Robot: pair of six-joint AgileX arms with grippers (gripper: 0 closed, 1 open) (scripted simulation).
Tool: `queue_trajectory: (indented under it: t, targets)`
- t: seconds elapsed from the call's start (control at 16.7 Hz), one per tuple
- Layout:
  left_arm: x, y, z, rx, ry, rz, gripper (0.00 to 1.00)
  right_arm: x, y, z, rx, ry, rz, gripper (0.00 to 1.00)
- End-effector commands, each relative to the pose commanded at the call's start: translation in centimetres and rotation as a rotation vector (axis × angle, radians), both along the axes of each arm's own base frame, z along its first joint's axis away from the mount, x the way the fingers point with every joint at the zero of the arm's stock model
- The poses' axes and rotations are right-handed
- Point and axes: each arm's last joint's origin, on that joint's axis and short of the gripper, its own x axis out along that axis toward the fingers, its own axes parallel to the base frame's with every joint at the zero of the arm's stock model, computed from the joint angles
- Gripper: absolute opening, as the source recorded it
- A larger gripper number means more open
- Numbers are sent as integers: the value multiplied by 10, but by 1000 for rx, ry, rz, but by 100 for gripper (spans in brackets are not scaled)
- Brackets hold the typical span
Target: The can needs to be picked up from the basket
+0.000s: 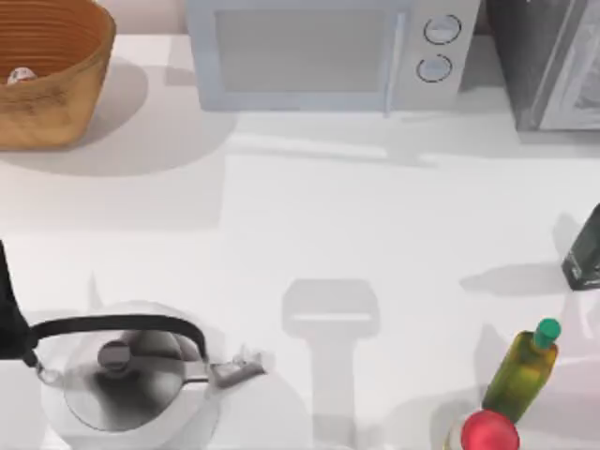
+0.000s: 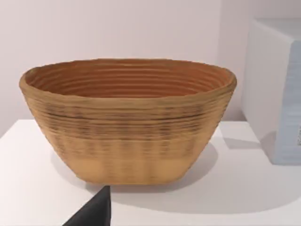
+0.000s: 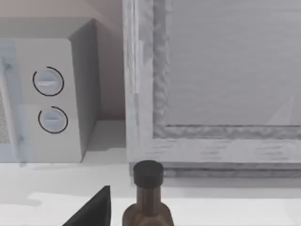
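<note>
The basket point(image 1: 52, 80) is a wide orange-brown wicker bowl at the table's far left corner. The can point(image 1: 21, 75), a tiny pale cylinder, lies inside it around the middle. In the left wrist view the basket point(image 2: 127, 122) stands upright and centred, its ribbed inner wall showing, and its near wall hides the can. My left gripper point(image 2: 94, 212) shows as a dark tip well short of the basket. My left arm point(image 1: 9, 309) is at the left edge beside the kettle. My right gripper point(image 3: 94, 209) is a dark tip facing the back appliances.
A steel kettle point(image 1: 122, 375) with a black handle stands front left. A microwave point(image 1: 328, 52) and a dark appliance point(image 1: 553, 56) line the back. An olive bottle with a green cap point(image 1: 525, 370) and a red-topped thing point(image 1: 489, 433) stand front right. A brown bottle point(image 3: 148, 193) is close to the right wrist.
</note>
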Motion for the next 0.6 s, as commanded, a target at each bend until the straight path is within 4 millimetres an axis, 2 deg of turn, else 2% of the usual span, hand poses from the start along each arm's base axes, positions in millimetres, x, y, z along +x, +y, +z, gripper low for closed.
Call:
queue_trajectory:
  t: [0.18,0.3,0.48,0.6]
  targets:
    - [0,0,2,1,4,6,100,0,0,0,0,0,0,100]
    - [0,3,11,4,30,34,100,0,0,0,0,0,0,100]
    - [4,9,36,12,131,100,100,0,0,0,0,0,0,100]
    - [12,15,60,18,229,145,100,0,0,0,0,0,0,100]
